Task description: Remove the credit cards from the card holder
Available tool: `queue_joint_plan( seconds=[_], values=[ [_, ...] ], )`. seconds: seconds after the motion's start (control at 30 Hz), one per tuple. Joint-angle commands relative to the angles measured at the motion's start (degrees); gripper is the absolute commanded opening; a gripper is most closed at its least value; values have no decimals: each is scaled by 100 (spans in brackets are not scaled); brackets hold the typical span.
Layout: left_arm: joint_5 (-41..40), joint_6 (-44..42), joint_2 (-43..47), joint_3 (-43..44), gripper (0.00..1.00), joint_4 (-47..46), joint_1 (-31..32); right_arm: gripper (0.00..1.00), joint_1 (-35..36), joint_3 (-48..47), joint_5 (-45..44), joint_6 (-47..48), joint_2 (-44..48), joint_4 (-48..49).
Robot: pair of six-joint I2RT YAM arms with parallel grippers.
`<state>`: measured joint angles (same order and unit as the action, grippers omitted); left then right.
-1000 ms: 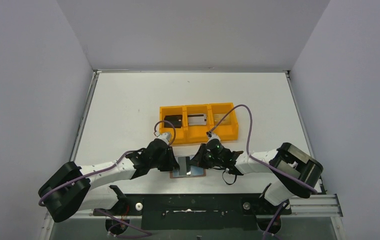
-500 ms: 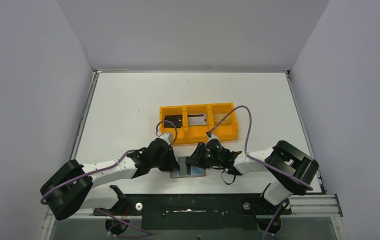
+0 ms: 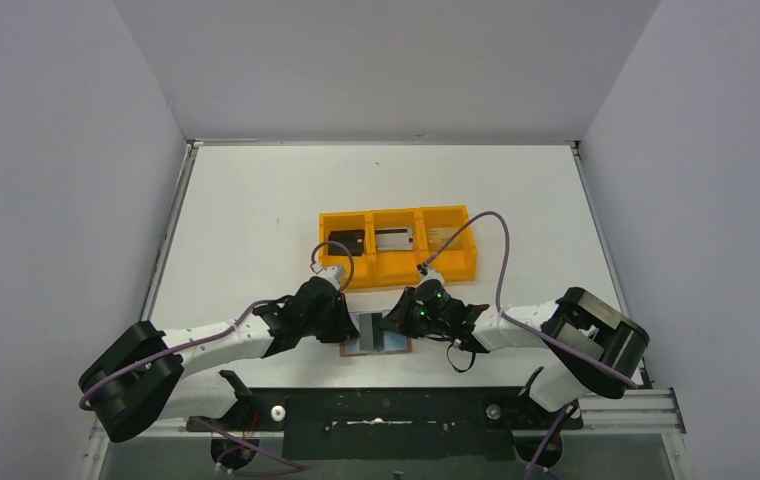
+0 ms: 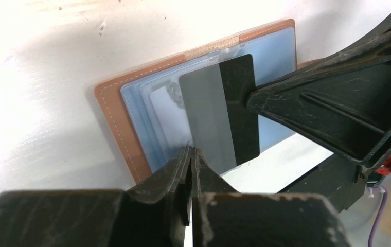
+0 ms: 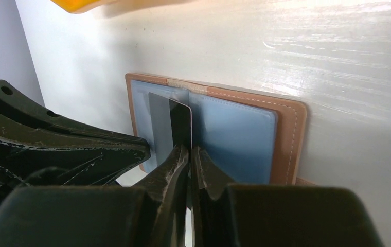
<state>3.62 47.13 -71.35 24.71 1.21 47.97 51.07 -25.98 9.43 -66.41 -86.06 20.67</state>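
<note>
One card holder (image 3: 376, 336) lies open on the desk (image 3: 256, 220). The right fingers (image 5: 175, 159) pinch its single grey-black card (image 4: 219, 113); the left fingers (image 4: 175, 164) are pressed together beside that card. Behind the holder, one tray (image 3: 386, 273) keeps three cards (image 3: 394, 239).

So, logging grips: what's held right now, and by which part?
Right gripper seems to pinch the grey-black card by its black edge; left gripper shut, hold unclear.

Brown leather card holder (image 5: 289, 135), glossy blue plastic pockets (image 5: 234, 139), matt grey-black card (image 5: 170, 121), shiny white table (image 5: 286, 51)
</note>
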Motion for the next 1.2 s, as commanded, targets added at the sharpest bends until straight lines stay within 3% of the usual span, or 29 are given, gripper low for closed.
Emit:
queue_joint_plan(
  seconds=[0.0, 0.17, 0.27, 0.37, 0.8, 0.97, 1.03, 1.17],
  values=[
    [-260, -146, 181, -41, 4, 387, 37, 0, -29, 22, -216, 228, 179, -216],
    [-368, -293, 300, 375, 18, 513, 44, 0, -27, 54, -231, 118, 22, -94],
    [-390, -426, 306, 709, 36, 515, 68, 0, -28, 35, -230, 87, -44, -57],
    [-130, -535, 124, 903, 41, 222, 106, 0, -31, 0, -222, 68, -98, -71],
    [-137, -252, -749, 677, 39, 431, 337, 6, -60, 107, -109, 83, 71, 136],
    [-102, -181, -797, 512, 17, 357, 455, 17, -99, 264, 273, 21, 72, 685],
    [-130, -142, -778, 465, 14, 379, 484, 23, -106, 370, 350, -91, 71, 864],
    [-161, -84, -692, 373, 13, 355, 499, 26, -122, 635, 448, -295, 34, 1339]
  ],
)
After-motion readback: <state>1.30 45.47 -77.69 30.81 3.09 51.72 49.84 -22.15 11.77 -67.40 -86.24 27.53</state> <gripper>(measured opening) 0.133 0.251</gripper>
